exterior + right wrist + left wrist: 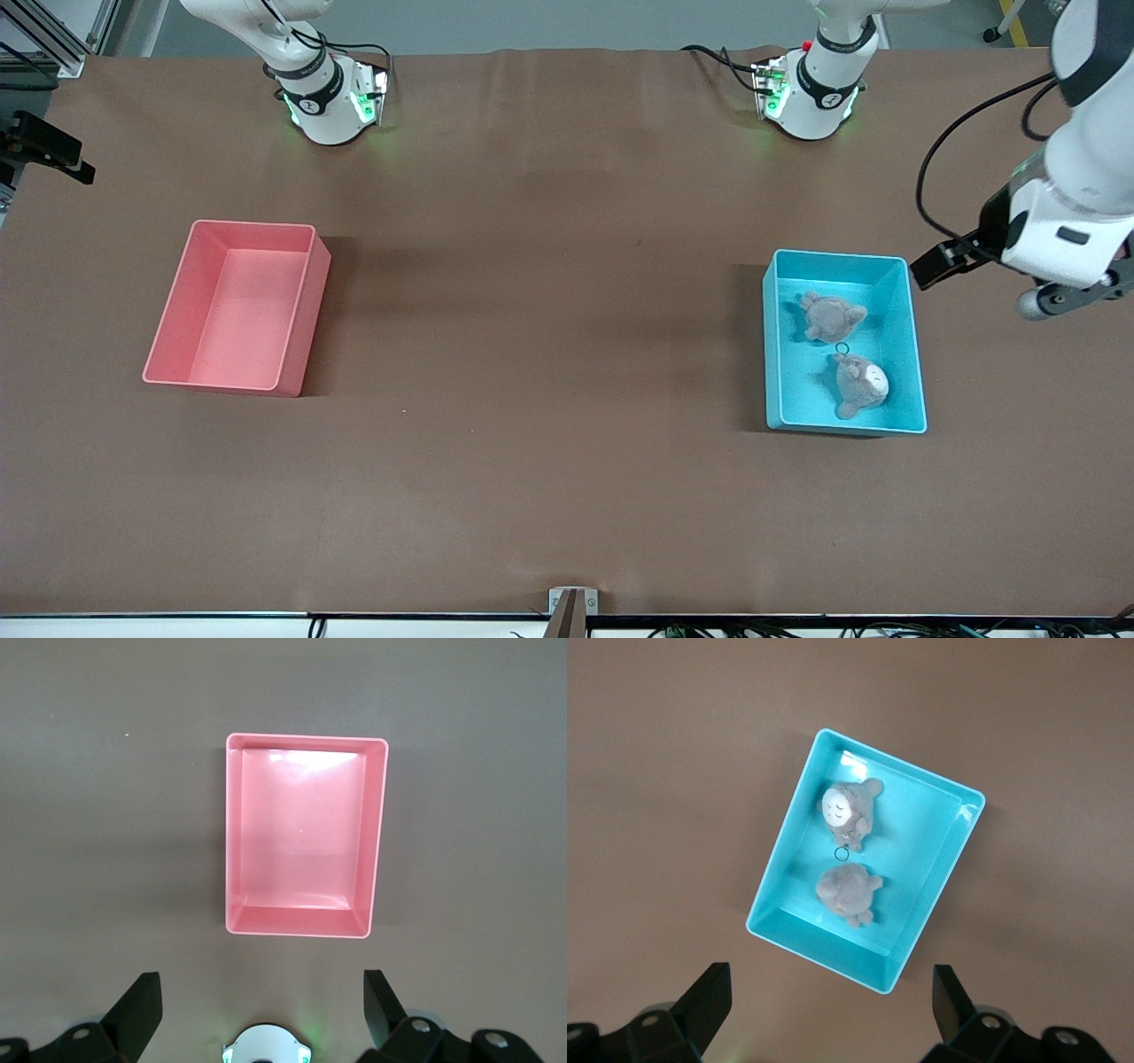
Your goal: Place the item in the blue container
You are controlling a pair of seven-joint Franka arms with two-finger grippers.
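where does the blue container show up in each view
Front view: the blue container sits on the table toward the left arm's end, two grey plush toys inside.
Left wrist view: blue container fills the middle, seen from above.
Right wrist view: not in it.
Shared landmark: the white-faced plush toy.

arm shells: glossy white rounded plastic links with black ring bands at the joints
right arm's white dome-shaped base (pixel 326 106): black band with a small white mark, green lamps glowing at its foot
left arm's white dome-shaped base (pixel 811 97): same black band, green glow, a red dot near the top
cables: thin black, looping beside the left arm's white wrist housing (pixel 1067 235)
black angular fingers (pixel 704 1005): matte, wedge-shaped, with round silver screw heads at their mounts
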